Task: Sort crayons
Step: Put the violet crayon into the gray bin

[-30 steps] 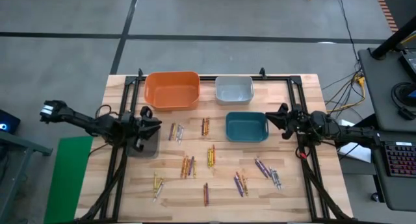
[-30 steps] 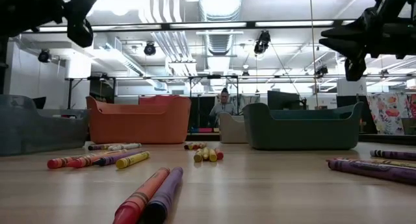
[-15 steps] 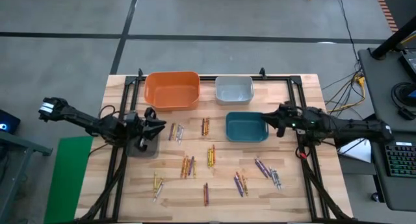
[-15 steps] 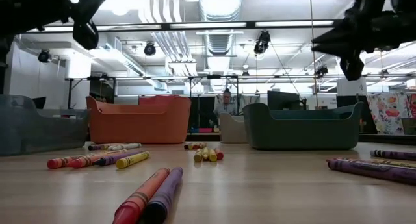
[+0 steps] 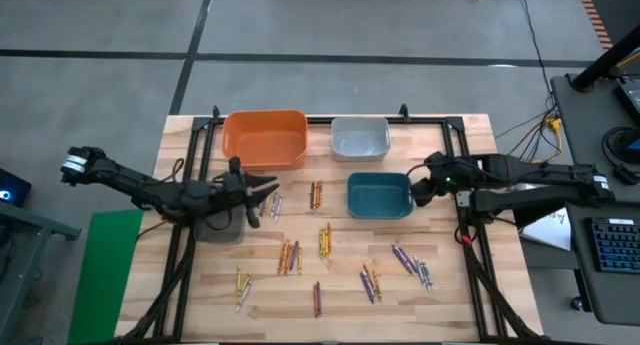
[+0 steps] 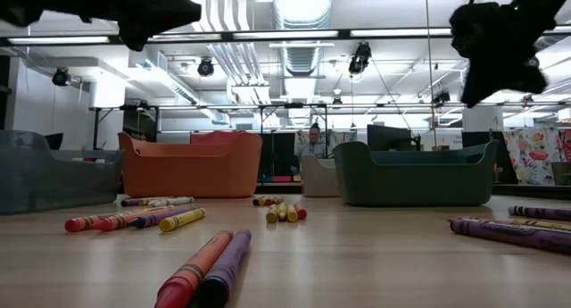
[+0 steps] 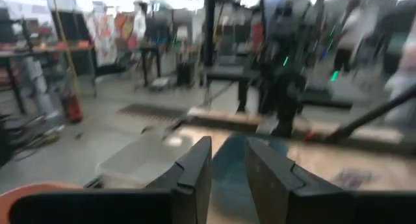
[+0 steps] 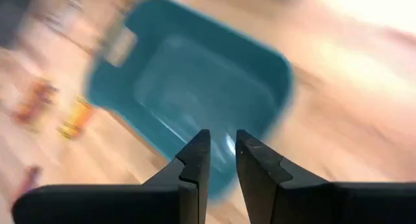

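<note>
Four bins ring the scattered crayons (image 5: pixel 324 240), apparently so that each colour has a home close to the pile. At the far left of the table stands a dark grey bin (image 5: pixel 222 228), with the left arm stretched across it. The left gripper (image 5: pixel 270 188) hangs just past that bin's right edge, above the nearest group of crayons (image 5: pixel 270 204). Its fingers stand a narrow slit apart with nothing between them, so it looks poised for a first pick rather than carrying.

Behind it sits the orange bin (image 5: pixel 264 138), and to its right the pale grey bin (image 5: pixel 360 138), both along the far edge. None of the bins shows a crayon in the high view. The crayons lie in small mixed-colour groups over the middle and near part of the table, none yet sorted.

Further right, the teal bin (image 5: pixel 380 195) sits near the centre. The right gripper (image 5: pixel 416 192) hovers at its right rim, fingers likewise a little parted and empty, probably heading in over the bin.
</note>
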`<state>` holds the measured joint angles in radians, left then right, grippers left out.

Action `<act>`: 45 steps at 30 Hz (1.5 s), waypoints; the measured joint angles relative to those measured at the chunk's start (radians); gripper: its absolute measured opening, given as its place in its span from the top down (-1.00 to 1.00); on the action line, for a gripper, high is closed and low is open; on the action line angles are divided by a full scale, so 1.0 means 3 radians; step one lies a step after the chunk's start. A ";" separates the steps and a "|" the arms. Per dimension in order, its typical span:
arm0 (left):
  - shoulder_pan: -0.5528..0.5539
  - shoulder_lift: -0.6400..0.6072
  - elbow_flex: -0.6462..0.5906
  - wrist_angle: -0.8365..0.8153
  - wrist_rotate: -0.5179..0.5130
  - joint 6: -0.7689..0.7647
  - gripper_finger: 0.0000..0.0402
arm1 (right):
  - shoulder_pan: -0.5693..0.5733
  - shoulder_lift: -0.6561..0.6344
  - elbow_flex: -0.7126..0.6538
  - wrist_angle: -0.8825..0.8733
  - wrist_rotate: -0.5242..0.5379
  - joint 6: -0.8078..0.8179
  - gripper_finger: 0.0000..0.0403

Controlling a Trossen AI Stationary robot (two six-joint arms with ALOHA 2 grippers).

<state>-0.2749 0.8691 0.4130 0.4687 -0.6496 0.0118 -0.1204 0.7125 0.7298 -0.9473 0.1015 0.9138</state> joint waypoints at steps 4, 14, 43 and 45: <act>-0.0001 0.0029 0.0425 -0.0912 -0.0064 -0.0179 0.63 | -0.0001 0.0122 0.0193 -0.0420 -0.0143 0.0210 0.69; 0.0005 0.0196 0.1074 -0.2175 -0.0076 -0.0369 0.63 | -0.0001 0.0147 0.0213 -0.0442 -0.0274 0.0095 0.69; 0.0039 0.0630 0.1041 -0.2091 -0.0043 -0.0508 0.63 | -0.0023 0.0456 0.0268 0.0795 0.0099 -0.0555 0.69; 0.0061 0.0639 0.1041 -0.2055 -0.0043 -0.0510 0.63 | -0.0023 0.0572 0.0355 0.0808 -0.0074 -0.0548 0.69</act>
<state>-0.2565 1.0607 0.7254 -0.1478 -0.6626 -0.1412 -0.1272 0.8841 0.8363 -0.7049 0.0792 0.7493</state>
